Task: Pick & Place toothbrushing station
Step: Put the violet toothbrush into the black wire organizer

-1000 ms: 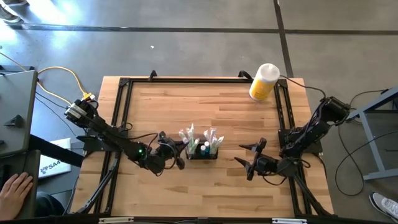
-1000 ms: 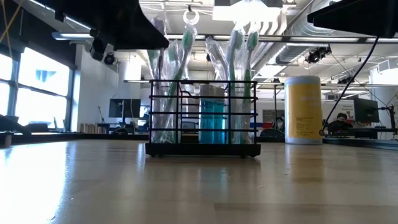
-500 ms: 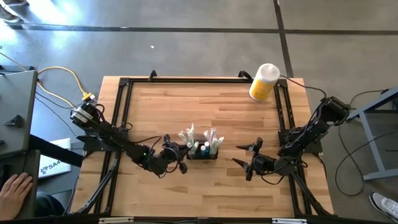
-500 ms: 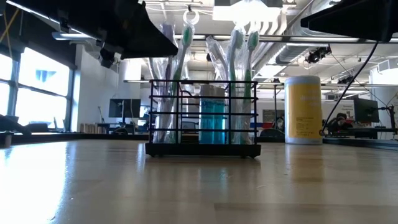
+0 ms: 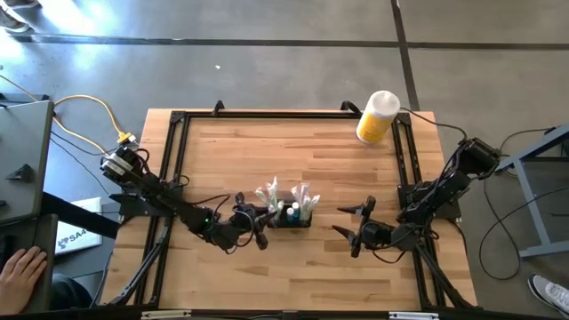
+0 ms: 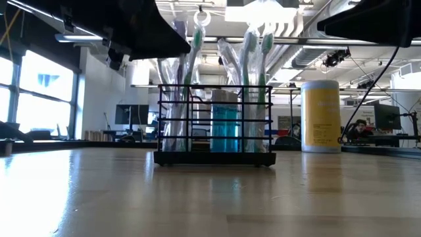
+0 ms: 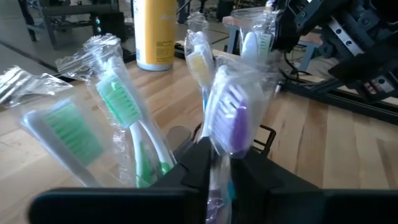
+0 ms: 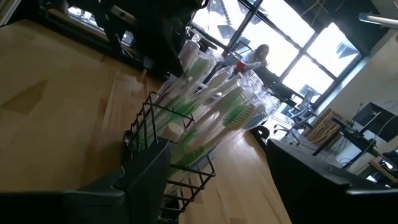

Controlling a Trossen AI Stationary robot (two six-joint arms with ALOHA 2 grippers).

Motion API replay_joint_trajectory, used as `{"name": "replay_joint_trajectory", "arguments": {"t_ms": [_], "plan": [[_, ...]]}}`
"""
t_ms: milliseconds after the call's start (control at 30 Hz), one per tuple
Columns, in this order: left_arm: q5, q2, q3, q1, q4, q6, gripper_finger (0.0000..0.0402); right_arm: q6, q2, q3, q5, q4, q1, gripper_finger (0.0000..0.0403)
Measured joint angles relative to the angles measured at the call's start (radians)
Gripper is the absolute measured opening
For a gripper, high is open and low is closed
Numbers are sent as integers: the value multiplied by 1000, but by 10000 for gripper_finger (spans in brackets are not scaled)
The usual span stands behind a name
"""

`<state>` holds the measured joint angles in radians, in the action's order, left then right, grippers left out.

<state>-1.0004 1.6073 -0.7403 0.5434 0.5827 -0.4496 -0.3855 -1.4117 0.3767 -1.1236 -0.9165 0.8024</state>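
toothbrushing station (image 5: 289, 214) mid-counter, left end effector (image 5: 259, 227) right against it, can't tell its grip, right end effector (image 5: 354, 228) nearby, spread wide

The wooden table (image 5: 267, 142) carries the toothbrushing station (image 5: 290, 217) and a yellow bottle (image 5: 377, 117) near a corner.

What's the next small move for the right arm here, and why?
Probably ease the right gripper toward the toothbrushing station: its fingers stand open and apart from the wire wall, while the left gripper sits at the opposite side.
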Motion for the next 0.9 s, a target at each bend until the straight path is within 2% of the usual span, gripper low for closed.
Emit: {"name": "replay_joint_trajectory", "arguments": {"t_ms": [200,333,467,633,900], "plan": [[-3,0,0,0,6,0,126,0,0,0,-3,18,0,259],[-3,0,0,0,22,1,154,-1,0,0,-3,20,0,259],[3,0,-1,0,25,-2,160,-2,0,0,-3,21,0,259],[79,-16,-1,0,24,-11,161,-7,0,0,-11,17,0,259],[101,-73,-1,0,23,-27,161,-8,0,0,-1,16,0,259]]}}
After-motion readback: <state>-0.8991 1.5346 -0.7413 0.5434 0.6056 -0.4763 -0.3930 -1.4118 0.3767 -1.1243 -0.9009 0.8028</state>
